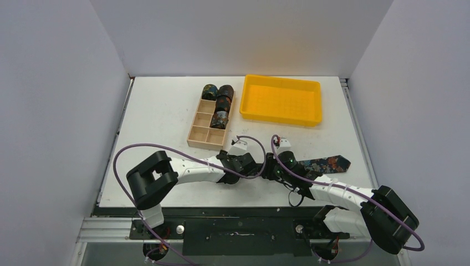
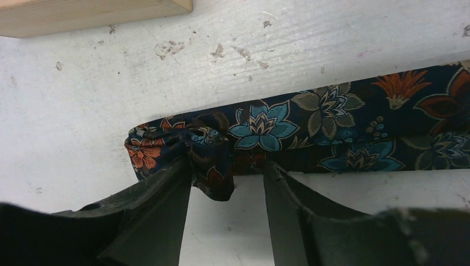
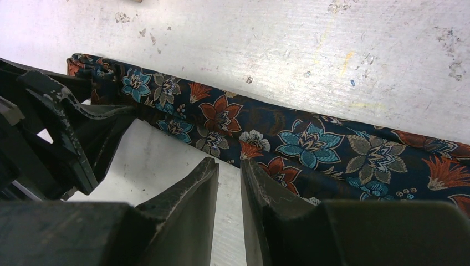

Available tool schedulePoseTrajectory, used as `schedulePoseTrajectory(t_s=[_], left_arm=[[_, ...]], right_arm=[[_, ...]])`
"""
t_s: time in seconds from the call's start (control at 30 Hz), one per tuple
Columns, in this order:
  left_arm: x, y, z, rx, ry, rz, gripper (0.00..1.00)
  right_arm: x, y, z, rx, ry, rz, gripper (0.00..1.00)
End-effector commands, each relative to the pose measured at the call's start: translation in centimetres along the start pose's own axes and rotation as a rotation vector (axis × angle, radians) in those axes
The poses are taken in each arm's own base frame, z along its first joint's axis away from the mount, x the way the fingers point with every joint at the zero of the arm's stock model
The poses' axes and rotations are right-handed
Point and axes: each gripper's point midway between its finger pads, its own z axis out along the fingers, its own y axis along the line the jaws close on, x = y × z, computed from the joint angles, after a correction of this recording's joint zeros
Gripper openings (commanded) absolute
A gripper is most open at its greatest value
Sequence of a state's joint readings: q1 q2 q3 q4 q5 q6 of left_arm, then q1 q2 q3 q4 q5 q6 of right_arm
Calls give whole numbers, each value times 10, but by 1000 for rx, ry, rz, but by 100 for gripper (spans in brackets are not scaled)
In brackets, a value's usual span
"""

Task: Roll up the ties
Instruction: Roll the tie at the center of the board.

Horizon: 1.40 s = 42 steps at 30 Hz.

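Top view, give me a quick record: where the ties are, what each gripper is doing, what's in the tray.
flat tie: unrolled on the table, one end bunched
rolled ties: several, in the wooden box
left gripper: open, at the bunched end
right gripper: narrow empty gap, beside the tie's edge
yellow tray: nothing in it

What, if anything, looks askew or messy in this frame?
The tie lies flat, but its end beside the open left gripper is crumpled into a loose lump with a flap hanging out, not a neat coil.
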<state>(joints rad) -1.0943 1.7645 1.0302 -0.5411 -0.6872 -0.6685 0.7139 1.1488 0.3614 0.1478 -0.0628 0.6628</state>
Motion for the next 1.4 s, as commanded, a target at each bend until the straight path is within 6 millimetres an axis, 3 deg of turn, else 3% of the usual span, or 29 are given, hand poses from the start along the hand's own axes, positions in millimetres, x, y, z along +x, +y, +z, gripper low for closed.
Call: schedulePoseTrajectory(t_s=[0.0, 0.2, 0.43, 0.57, 0.67, 0.73, 0.77, 0.83, 1.07, 1.37], left_arm=[[-29, -18, -21, 117, -54, -93, 52], [-45, -6, -46, 163, -96, -151, 63], [-55, 28, -75, 247, -151, -300, 73], [-41, 54, -66, 348, -165, -455, 80], [-39, 81, -47, 446, -204, -708, 83], [-32, 96, -38, 509, -222, -840, 86], [-36, 102, -38, 543, -252, -905, 97], [-30, 111, -33, 545, -266, -967, 97], [-27, 115, -37, 617, -380, -1073, 97], [-13, 105, -23, 591, -275, -993, 97]], right_arm=[[-16, 8, 0, -22, -48, 1, 23], [-21, 13, 0, -31, -46, -9, 25], [-29, 42, 3, -131, -9, -8, 35], [-31, 74, 10, -225, 15, 19, 46], [-34, 102, 21, -249, 26, -3, 50], [-33, 114, 31, -247, 38, -13, 52], [-34, 119, 36, -246, 41, -17, 53], [-34, 125, 46, -242, 47, -19, 55], [-29, 131, 76, -213, 84, -21, 55], [-6, 111, 95, -133, 149, -51, 44]])
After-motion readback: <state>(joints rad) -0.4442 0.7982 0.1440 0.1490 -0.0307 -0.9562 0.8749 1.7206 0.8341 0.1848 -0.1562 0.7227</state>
